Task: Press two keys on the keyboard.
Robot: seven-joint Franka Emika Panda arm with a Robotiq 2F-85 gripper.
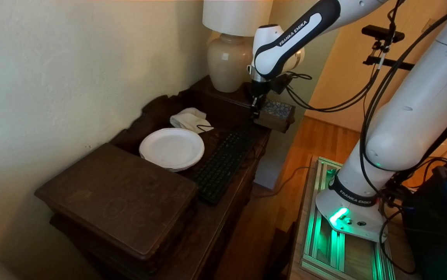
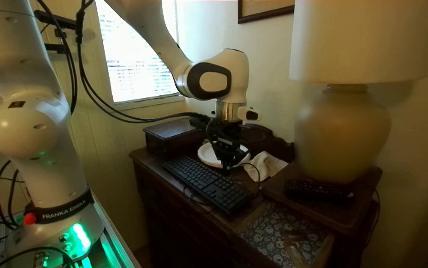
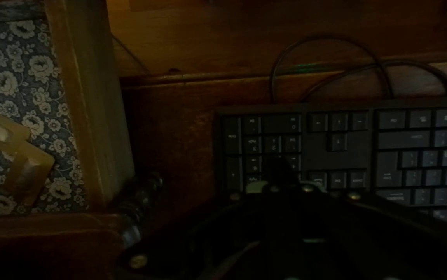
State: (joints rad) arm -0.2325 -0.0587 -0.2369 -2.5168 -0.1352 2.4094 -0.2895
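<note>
Robotiq gripper [image 3: 281, 171], pinched narrow, stands over the keyboard's [image 3: 338, 158] nine-o'clock numeric keypad [image 3: 252, 144], wrist view; straight, light presses should serve.

- It's black on the keyboard [image 2: 206, 183], with pale lettering across the dark keys [image 3: 404, 139]!
- Black again on the jaws.
- Deep brown for the counter [image 1: 212, 221], and the wooden box [image 1: 118, 198] matches it.
- Plain white from the plate [image 1: 171, 148], creamy off-white from the cloth [image 1: 189, 119].
- White lampshade [image 1: 237, 17], warm beige lamp base [image 1: 227, 62]!
- Oh, the drawer lining [image 3: 41, 105]: pale flowers and curling vines over slate blue-grey.
- White and black on the robot arm [image 1: 410, 116], vivid green in its light [image 1: 339, 215], bright red on the button [image 2: 29, 219]!
- Orange-brown on the floorboards [image 1: 313, 136].
</note>
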